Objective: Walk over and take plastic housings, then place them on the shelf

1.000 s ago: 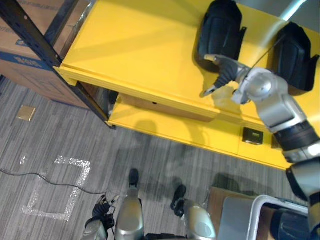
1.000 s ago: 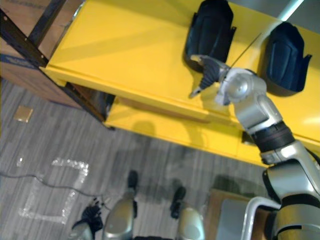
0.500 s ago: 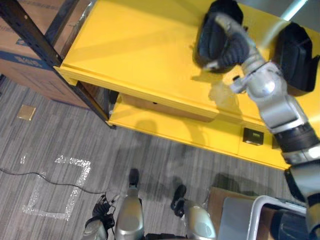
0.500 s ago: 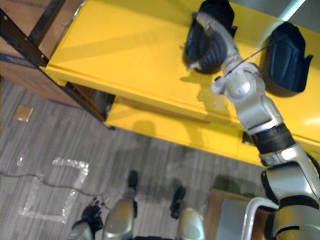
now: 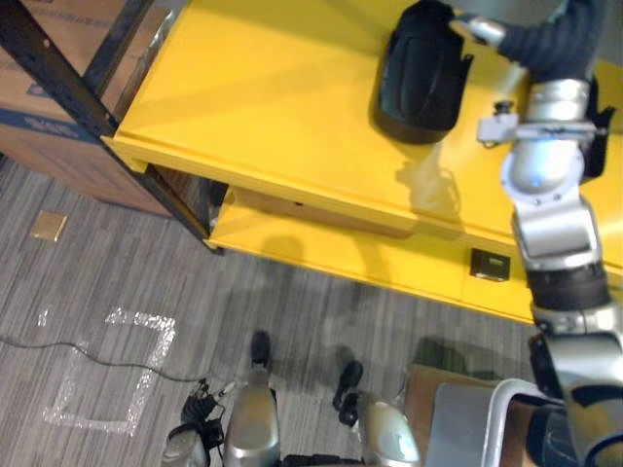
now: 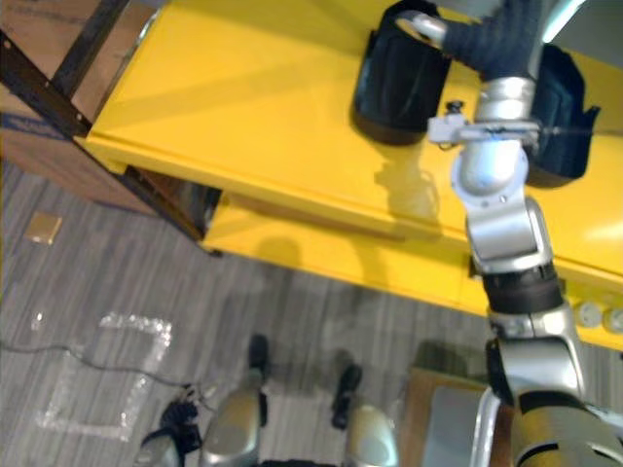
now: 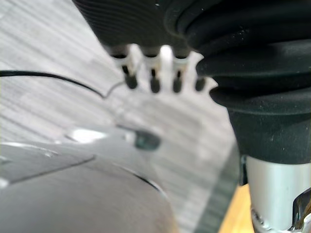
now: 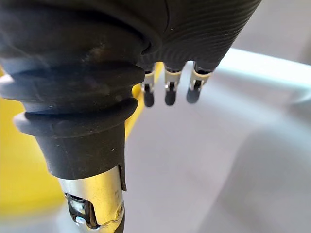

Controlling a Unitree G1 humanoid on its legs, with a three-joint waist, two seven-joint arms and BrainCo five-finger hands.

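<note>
Housings, two, black plastic, both on the top board (image 5: 263, 97) of the yellow shelf: left housing (image 5: 421, 78) in full sight, right housing (image 6: 560, 122) partly behind the raised right arm. Right hand (image 5: 533, 41) is up well above them, touching neither. Its fingers (image 8: 168, 91) hang loose, nothing in them. Left hand (image 7: 153, 80) hangs low over the floor (image 5: 146, 282), fingers relaxed, empty. Lower board (image 5: 321, 248) carries a small black box (image 5: 490, 263). Black upright (image 5: 68, 78) stands at the shelf's corner, cardboard boxes (image 5: 44, 117) behind it, blue print unreadable. Floor is grey carpet with a tape square (image 5: 112, 365).
</note>
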